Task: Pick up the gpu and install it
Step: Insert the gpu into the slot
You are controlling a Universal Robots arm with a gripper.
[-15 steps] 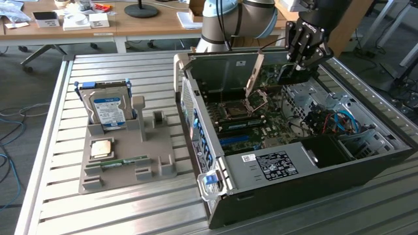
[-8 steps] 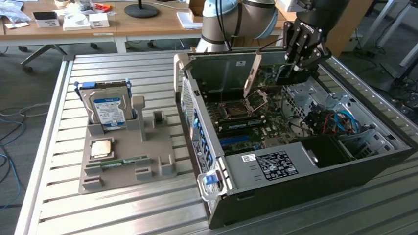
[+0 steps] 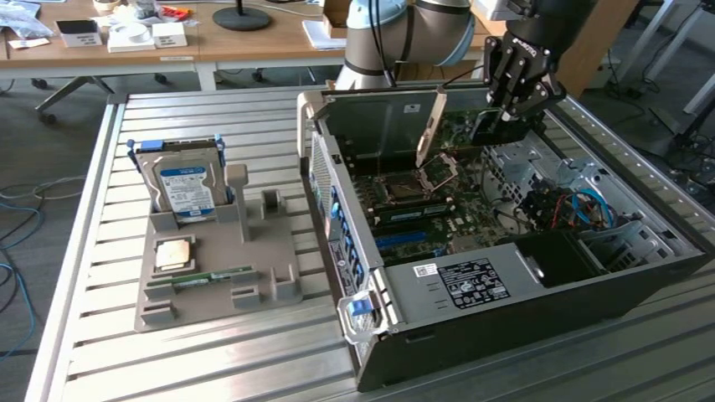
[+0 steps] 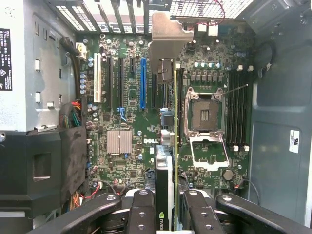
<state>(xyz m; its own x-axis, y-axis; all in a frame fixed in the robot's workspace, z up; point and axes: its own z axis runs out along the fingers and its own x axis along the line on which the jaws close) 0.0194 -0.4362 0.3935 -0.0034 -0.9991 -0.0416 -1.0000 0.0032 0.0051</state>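
Tool [image 4: 165, 207] clamped on gpu [image 4: 165, 180]. Card hangs edge-down over motherboard [image 4: 127, 168] inside open case [image 3: 625, 289], not seated. It sits between blue slot [image 4: 143, 83] and socket [image 4: 204, 114].

Risks:
- Lowered off-line, the card edge could strike components or the bare socket.
- Bracket [image 4: 168, 41] may snag the rear frame.
- A tilted card could slip in the grip.

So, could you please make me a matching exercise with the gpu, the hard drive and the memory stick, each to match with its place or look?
1. gpu
2. hard drive
3. memory stick

A. upright in the grey holder, blue-white label
B. held by the jaws over the motherboard
C. narrow green strip, low on the grey holder

Pairs: 1-B, 2-A, 3-C
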